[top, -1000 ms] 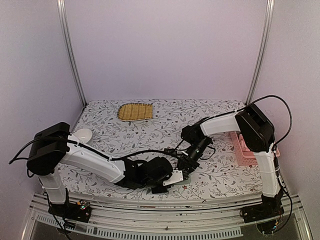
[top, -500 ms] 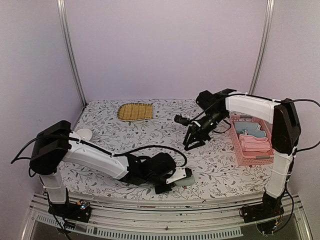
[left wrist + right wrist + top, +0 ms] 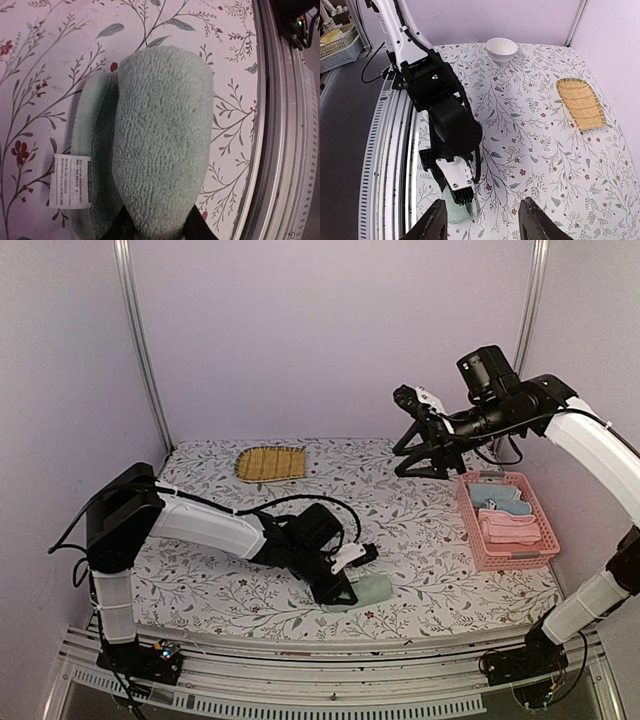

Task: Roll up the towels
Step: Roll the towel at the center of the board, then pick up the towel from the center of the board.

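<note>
A pale sage green towel (image 3: 160, 135), rolled into a thick roll, lies on the flowered table near the front edge, its white label (image 3: 71, 180) at the left. My left gripper (image 3: 157, 231) is shut on the near end of the roll, one black finger on each side. From above, the left gripper (image 3: 345, 582) sits low over the green towel (image 3: 368, 592). My right gripper (image 3: 420, 468) hangs high above the back right of the table, open and holding nothing. Its wrist view looks down on the green towel (image 3: 454, 212). A pink towel (image 3: 512, 531) and a light blue towel (image 3: 500, 503) lie in the basket.
A pink plastic basket (image 3: 470, 532) stands at the right side. A yellow-brown woven mat (image 3: 270, 462) lies at the back left. A white bowl (image 3: 501, 49) stands at the left, behind my left arm. The metal rail (image 3: 282, 150) of the table's front edge runs close to the roll.
My right gripper has let go, opened and risen up and back to the right, away from the green towel. The left wrist has turned and its gripper has closed on the roll.
</note>
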{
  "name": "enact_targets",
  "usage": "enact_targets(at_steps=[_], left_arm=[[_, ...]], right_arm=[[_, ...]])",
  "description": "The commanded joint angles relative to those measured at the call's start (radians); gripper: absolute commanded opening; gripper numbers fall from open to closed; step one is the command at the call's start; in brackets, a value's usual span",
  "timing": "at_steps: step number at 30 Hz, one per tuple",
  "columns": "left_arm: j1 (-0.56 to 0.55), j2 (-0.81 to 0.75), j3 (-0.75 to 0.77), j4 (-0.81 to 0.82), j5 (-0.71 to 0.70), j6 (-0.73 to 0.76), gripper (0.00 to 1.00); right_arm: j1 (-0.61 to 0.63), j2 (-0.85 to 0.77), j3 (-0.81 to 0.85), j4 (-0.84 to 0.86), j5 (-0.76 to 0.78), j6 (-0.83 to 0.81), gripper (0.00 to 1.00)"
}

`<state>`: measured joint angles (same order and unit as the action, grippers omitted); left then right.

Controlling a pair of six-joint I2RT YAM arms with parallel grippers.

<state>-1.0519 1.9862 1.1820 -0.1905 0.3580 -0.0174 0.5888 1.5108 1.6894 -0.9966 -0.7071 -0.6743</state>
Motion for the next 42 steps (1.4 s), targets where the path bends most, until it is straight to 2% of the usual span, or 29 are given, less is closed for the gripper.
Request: enact_targets(at_steps=[1, 6, 9, 13, 19, 26, 34, 42], left_arm=[[0.036, 0.114, -0.023, -0.187, 0.11, -0.072, 0.21], [0.072, 0.13, -0.016, -0.173, 0.187, -0.127, 0.2], [0.09, 0.138, -0.014, -0.164, 0.256, -0.149, 0.19], [0.116, 0.161, -0.006, -0.165, 0.332, -0.17, 0.17], [0.146, 0.191, 0.002, -0.166, 0.37, -0.215, 0.14], [0.167, 0.209, 0.004, -0.165, 0.406, -0.227, 0.12], [0.189, 0.219, 0.008, -0.165, 0.44, -0.219, 0.11], [0.236, 0.235, 0.008, -0.135, 0.49, -0.229, 0.11]], right_arm=[[0.04, -0.057, -0.122, 0.043, 0.077, -0.044, 0.5], [0.269, -0.064, -0.317, 0.105, 0.445, -0.11, 0.41], [0.344, -0.052, -0.416, 0.142, 0.531, -0.14, 0.38], [0.377, -0.018, -0.516, 0.229, 0.532, -0.152, 0.39], [0.415, 0.024, -0.666, 0.475, 0.586, -0.144, 0.5], [0.443, 0.124, -0.71, 0.609, 0.626, -0.154, 0.52], [0.456, 0.19, -0.749, 0.723, 0.662, -0.175, 0.54], [0.457, 0.278, -0.743, 0.709, 0.611, -0.207, 0.55]])
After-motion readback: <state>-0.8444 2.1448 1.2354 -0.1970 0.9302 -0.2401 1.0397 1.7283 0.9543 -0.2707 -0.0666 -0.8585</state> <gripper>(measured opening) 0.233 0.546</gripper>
